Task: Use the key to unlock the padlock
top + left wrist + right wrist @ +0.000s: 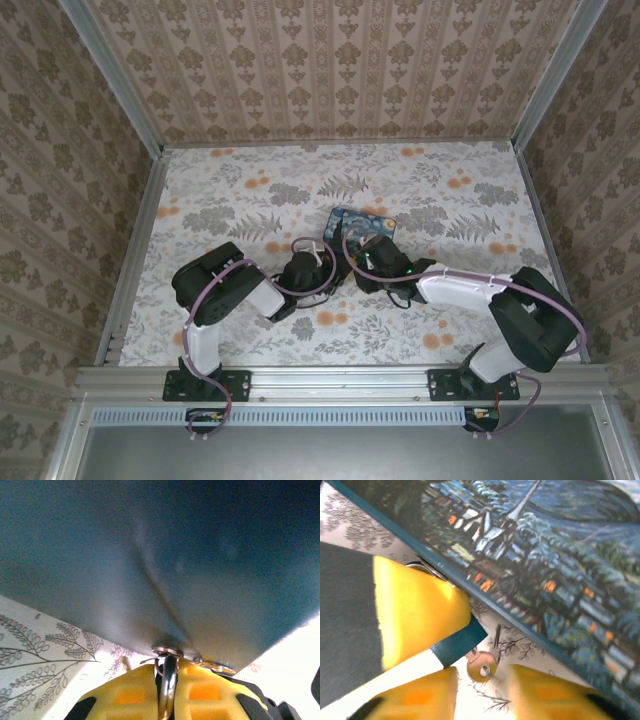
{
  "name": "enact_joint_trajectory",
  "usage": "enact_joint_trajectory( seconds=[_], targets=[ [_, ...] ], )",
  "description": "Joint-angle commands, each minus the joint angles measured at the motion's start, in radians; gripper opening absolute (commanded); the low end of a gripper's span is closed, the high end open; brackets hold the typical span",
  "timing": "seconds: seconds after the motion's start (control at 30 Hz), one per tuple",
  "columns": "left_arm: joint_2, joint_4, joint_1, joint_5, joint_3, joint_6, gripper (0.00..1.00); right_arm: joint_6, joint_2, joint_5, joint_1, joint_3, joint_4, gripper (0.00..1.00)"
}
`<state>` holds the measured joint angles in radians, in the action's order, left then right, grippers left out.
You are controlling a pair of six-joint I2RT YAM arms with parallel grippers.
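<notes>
L gripper (pixel 167 676): closed. In the L wrist view its yellow pads (pixel 127 692) are seen pressed to either side of a silvery metal loop (pixel 168 680), which stands upright betw. them. The loop's top meets small silvery fittings at the lower edge of the tin (pixel 165 555). Whether the loop belongs to the padlock cannot be told.

R gripper (pixel 483 682): open. In the R wrist view its yellow fingers (pixel 550 695) are held apart at 6 o'clock. The key's brass head is seen in the gap and is clamped by neither. It is round w/ a small hole. The padlock's dark bluish part sits at 10 o'clock of the brass, tucked against a yellow finger of the L gripper. A thin dark rod (pixel 497 634) rises at 1 o'clock from the brass; what it is cannot be told. The padlock is found just beside the tin's near edge, over the cloth (pixel 520 647).

In the top view the grippers are met near the centre of the table (pixel 230 190), w/ the tin at 12 o'clock of them. The L arm (pixel 215 285) is reached in from 7 o'clock, the R arm (pixel 470 290) from 5 o'clock. The table is covered w/ a pale floral cloth, w/ grey leaves and orange blooms. It is enclosed on three sides by walls (pixel 330 70) papered in beige damask stripes, w/ alu. posts (pixel 120 85) at the corners. An alu. rail (pixel 340 380) is run along the near edge, where both bases are bolted.
</notes>
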<state>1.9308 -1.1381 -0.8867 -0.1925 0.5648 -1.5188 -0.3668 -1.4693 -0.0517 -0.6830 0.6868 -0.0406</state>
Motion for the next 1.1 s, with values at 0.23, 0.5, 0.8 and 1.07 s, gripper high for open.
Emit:
enact_joint_trajectory(
  seconds=[0.23,0.5,0.8,1.07],
  targets=[
    [0.012,0.022,-0.017,-0.071,-0.031,0.0,0.0,-0.171,0.194,0.136,0.053,-0.115,0.18,0.51],
    [-0.017,0.032,-0.016,-0.073,-0.051,0.012,0.0,-0.292,0.202,0.183,0.053,-0.211,0.285,0.52],
    [-0.048,0.057,-0.027,-0.089,-0.069,0.033,0.0,-0.32,0.19,0.166,0.095,-0.235,0.305,0.54],
    [-0.052,0.073,-0.04,-0.111,-0.115,0.054,0.18,-0.322,0.104,0.228,0.187,-0.175,0.331,0.55]
  ],
)
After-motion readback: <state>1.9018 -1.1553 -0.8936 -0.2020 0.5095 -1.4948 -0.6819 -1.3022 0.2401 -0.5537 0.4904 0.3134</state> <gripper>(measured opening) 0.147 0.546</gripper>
